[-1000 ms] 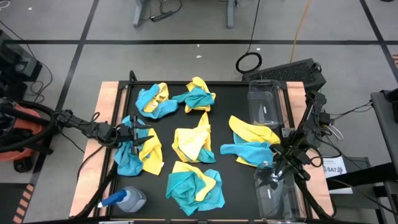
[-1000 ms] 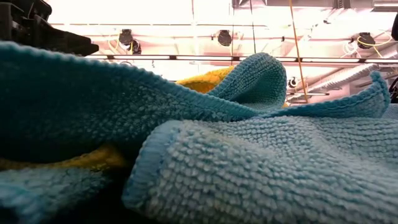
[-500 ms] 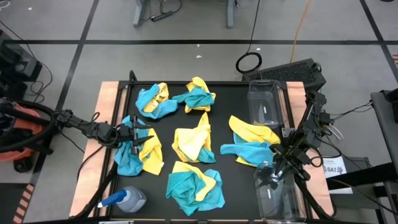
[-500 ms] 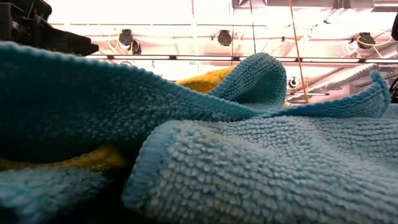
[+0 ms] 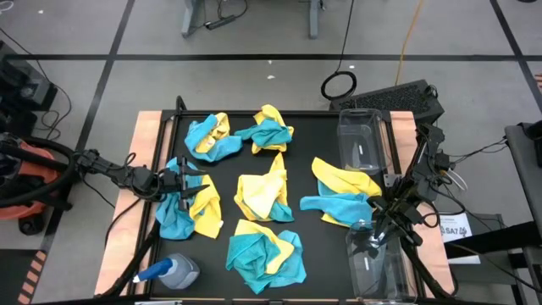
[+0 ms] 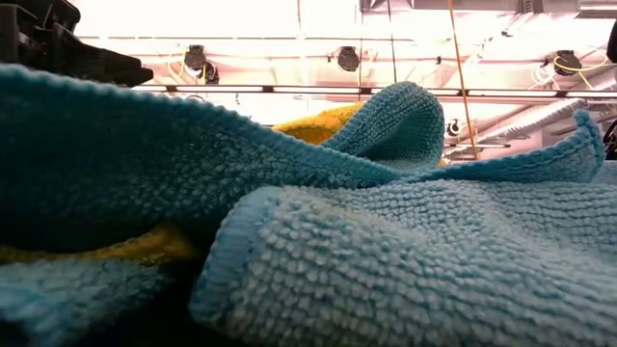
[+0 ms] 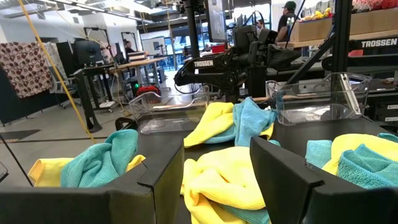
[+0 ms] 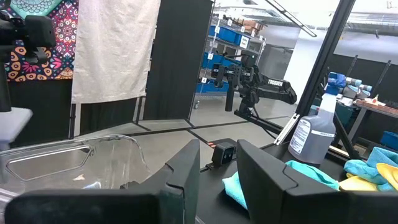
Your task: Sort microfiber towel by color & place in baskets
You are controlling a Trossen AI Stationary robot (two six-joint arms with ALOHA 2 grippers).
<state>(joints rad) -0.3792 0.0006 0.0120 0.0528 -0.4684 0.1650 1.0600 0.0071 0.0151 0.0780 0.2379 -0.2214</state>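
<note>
Several crumpled heaps of yellow and teal microfiber towels lie on the black table top: at far left [image 5: 209, 135], far middle [image 5: 268, 130], left [image 5: 190, 210], centre [image 5: 262, 195], near centre [image 5: 264, 252] and right [image 5: 343, 196]. Two clear baskets stand along the right edge, one far [image 5: 360, 140] and one near [image 5: 377, 263]. My left gripper [image 5: 190, 180] hovers level over the left heap, open [image 7: 217, 168], with nothing between its fingers. My right gripper [image 5: 373, 227] hovers at the near basket's far end, open by a narrow gap [image 8: 217, 165]. A teal towel [image 6: 386, 260] fills the low view.
A blue-capped spray bottle [image 5: 169, 273] stands at the table's near left corner. Wooden strips [image 5: 146, 152] border the black top on the left and right. Cables and a dark box [image 5: 398, 97] lie on the floor beyond the far right corner.
</note>
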